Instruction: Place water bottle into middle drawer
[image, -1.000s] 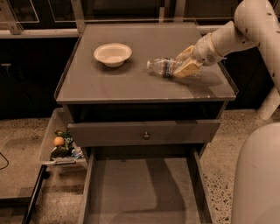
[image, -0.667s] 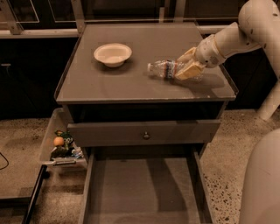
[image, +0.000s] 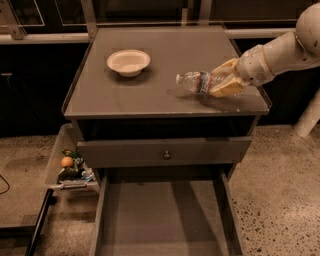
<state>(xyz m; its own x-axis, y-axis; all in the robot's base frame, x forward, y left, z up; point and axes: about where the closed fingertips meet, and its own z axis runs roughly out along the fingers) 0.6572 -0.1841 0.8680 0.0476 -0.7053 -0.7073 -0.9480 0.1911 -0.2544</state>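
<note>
The water bottle (image: 196, 81) is clear and ribbed with a dark label band. It lies on its side, cap to the left, over the right part of the cabinet top (image: 150, 95). My gripper (image: 218, 83) comes in from the right and is shut on the bottle's base end, with its tan fingers (image: 227, 89) above and below it. A shadow under the bottle suggests it is just off the surface. The middle drawer (image: 160, 215) is pulled out at the bottom of the view, its flat grey floor bare.
A pale bowl (image: 128, 62) sits at the back left of the cabinet top. A grey drawer front with a round knob (image: 166, 155) is above the open drawer. A clear bin of snacks (image: 70, 167) stands on the floor at the left.
My gripper has moved a little right and toward the front edge, carrying the bottle. The bowl and drawers have not moved.
</note>
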